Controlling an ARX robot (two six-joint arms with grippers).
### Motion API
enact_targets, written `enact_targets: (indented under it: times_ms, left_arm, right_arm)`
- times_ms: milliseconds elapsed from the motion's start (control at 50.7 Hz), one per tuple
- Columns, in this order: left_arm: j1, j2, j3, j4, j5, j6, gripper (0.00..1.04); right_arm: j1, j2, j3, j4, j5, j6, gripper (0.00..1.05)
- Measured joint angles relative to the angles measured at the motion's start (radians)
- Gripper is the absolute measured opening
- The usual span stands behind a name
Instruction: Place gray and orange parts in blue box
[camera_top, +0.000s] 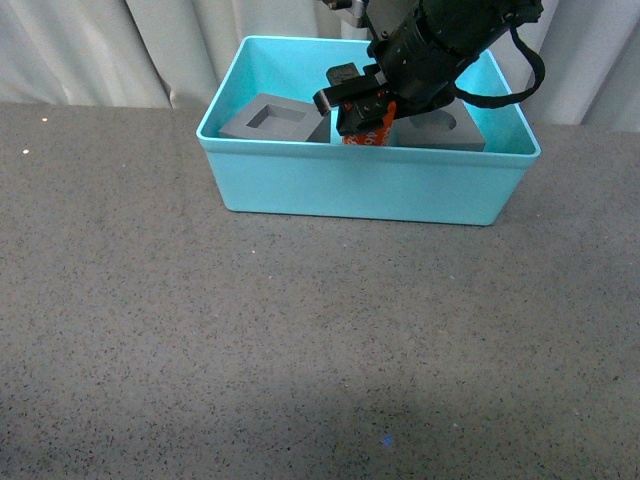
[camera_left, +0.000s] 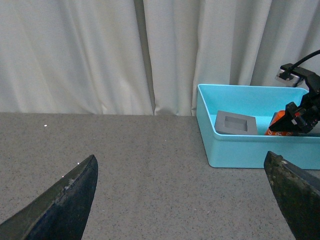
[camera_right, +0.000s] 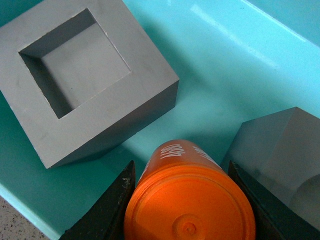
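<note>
The blue box (camera_top: 365, 185) stands at the back middle of the table. Inside it lie the gray cube with a square recess (camera_top: 268, 117) at the left and the gray cube with a round recess (camera_top: 445, 128) at the right. My right gripper (camera_top: 362, 118) is shut on the orange cylinder (camera_top: 366, 130) and holds it inside the box between the two cubes. In the right wrist view the orange cylinder (camera_right: 190, 200) sits between the fingers, with the square-recess cube (camera_right: 82, 75) and the other cube (camera_right: 285, 150) beside it. My left gripper (camera_left: 182, 200) is open and empty over the table, left of the box (camera_left: 240, 145).
White curtains (camera_left: 100, 50) hang behind the table. The table top (camera_top: 300, 350) is dark speckled gray.
</note>
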Motion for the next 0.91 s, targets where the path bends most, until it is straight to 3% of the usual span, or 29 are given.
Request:
enact_targets:
  times_ms: [532,670,828,907]
  left_arm:
    - [0.0,0.0,0.0,0.0,0.0,0.0,0.98]
    - [0.0,0.0,0.0,0.0,0.0,0.0,0.98]
    - [0.0,0.0,0.0,0.0,0.0,0.0,0.98]
    - [0.0,0.0,0.0,0.0,0.0,0.0,0.98]
  right_arm:
    - [0.002,0.069,0.088,-0.071,0.004,0.011,0.45]
    - [0.002,0.069,0.09,-0.072,0.0,0.014,0.63]
    - [0.002,0.039,0.039,-0.009,-0.008,0.03,0.95]
    - [-0.002,-0.006,-0.024,0.033,0.004,0.043,0.94]
